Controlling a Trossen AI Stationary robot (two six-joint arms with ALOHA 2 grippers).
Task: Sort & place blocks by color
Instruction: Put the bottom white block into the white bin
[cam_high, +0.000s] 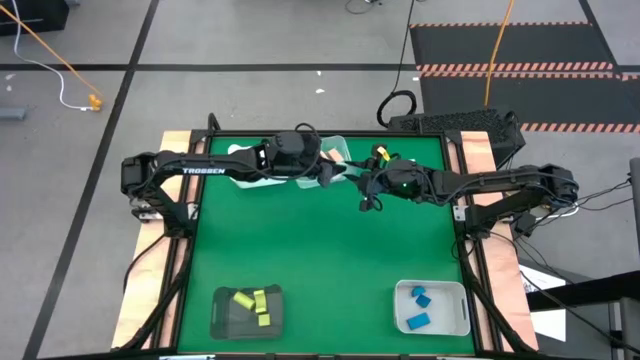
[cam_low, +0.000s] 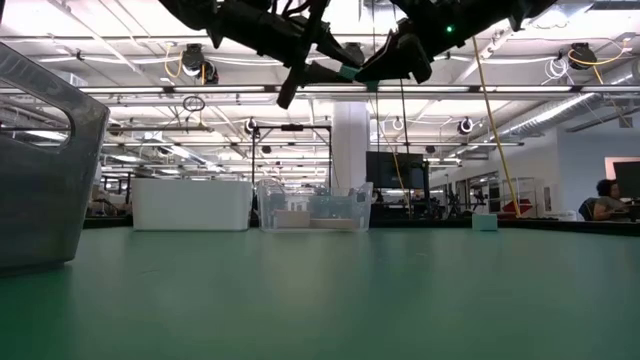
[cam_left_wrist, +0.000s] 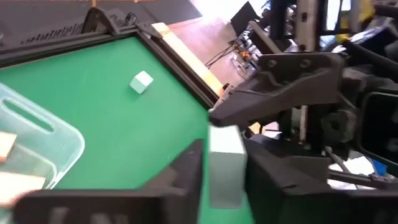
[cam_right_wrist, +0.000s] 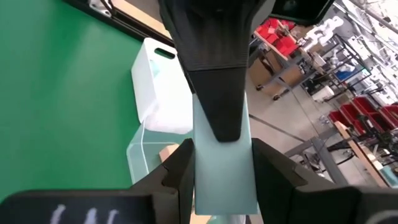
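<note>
Three small yellow-green blocks (cam_high: 253, 299) lie in the dark rectangular bin (cam_high: 221, 318) at the table's near left corner, and three small blue blocks (cam_high: 420, 297) in the white rectangular bin (cam_high: 461, 310) at its near right corner. Two bins, one clear (cam_low: 268, 208) and one white (cam_low: 190, 205), stand at the far edge, with one loose mint-teal cube (cam_left_wrist: 141, 81) nearby. One mint-teal bar (cam_right_wrist: 224, 163) is held between two grippers.

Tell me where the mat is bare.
Free: the green mat in its middle, and the strip between dark bin and near white bin. Crowded: the far edge, where left gripper and right gripper share a mint bar by the clear bin.
</note>
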